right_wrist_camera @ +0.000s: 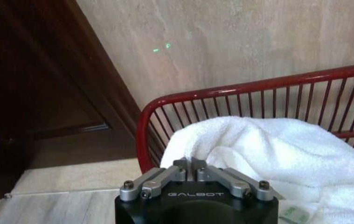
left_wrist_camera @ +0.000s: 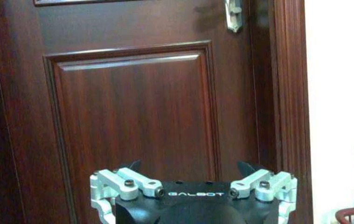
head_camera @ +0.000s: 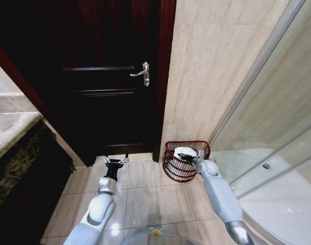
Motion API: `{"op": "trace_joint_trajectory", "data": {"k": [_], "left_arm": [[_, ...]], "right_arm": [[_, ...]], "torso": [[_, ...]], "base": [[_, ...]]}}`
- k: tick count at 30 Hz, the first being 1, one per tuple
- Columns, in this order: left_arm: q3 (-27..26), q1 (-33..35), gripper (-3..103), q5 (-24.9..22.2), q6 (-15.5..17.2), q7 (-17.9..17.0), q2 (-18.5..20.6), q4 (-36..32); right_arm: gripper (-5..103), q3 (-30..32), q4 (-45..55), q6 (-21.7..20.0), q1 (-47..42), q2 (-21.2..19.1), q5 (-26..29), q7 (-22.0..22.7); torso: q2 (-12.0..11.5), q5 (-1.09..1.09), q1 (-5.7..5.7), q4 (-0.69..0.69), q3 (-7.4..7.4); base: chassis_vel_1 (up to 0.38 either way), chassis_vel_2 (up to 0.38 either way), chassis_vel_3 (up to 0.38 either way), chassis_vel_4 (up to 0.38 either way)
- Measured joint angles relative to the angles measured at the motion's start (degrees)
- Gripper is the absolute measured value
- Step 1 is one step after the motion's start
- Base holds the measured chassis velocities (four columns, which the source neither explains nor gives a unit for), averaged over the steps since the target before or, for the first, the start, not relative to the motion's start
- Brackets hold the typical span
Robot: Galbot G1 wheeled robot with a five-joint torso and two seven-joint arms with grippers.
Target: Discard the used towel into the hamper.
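The right end effector (right_wrist_camera: pixel 191 164) is clamping the white towel (right_wrist_camera: pixel 288 149) inside the red wire hamper (head_camera: pixel 186 161) beside the wall. The left end effector (head_camera: pixel 114 162) is hovering, fingers spread, facing the wooden door (left_wrist_camera: pixel 133 107).

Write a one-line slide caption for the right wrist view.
Right gripper, fingers shut on the white terry towel, holds it inside the red wire hamper beside a beige tiled wall.

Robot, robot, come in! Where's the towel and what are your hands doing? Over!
Right gripper shut on white fluffy towel, over red wire hamper. Left gripper open, idle, facing dark wooden door. Nothing in the way.
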Motion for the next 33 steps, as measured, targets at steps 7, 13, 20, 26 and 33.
{"op": "trace_joint_trajectory", "data": {"k": [7, 13, 20, 26, 33], "left_arm": [[0.0, -0.7, 100, -0.6, -0.3, 0.0, 0.3, 0.4], [0.0, -1.1, 100, -0.8, -0.4, 0.0, 0.5, 0.7], [0.2, -1.5, 100, -0.9, -2.0, 0.3, 0.2, 1.8], [-0.1, -1.4, 100, -0.9, -2.8, 0.3, 0.0, 2.0], [-0.9, -0.5, 100, -0.9, -3.8, 0.4, -0.4, 2.0]], "right_arm": [[0, 0.6, -1.3, 1.9, 0.7, 0.0, 0.1, 1.8], [0, 1.6, -2.2, 4.4, 1.2, 0.0, 0.1, 4.1], [0, 4.1, 2.0, 8.2, 3.6, -3.3, 1.1, 11.2], [0, 3.9, 2.6, 9.4, 5.3, -5.0, 0.9, 11.8], [0, 2.8, -6.7, 10.5, 5.5, -0.6, -6.5, 6.4]], "torso": [[0.0, 0.0, 0.0, 0.0, 0.0], [0.0, 0.01, 0.0, 0.0, 0.0], [0.0, 0.01, 0.0, 0.0, 0.0], [0.0, -0.01, 0.0, -0.01, -0.01], [0.0, 0.01, 0.0, 0.0, -0.01]], "base": [[0.0, 0.0, 0.0, 0.0], [0.0, 0.0, 0.0, 0.0], [0.0, 0.0, 0.0, 0.0], [0.0, 0.0, 0.0, 0.0], [0.0, 0.0, 0.0, 0.0]]}}
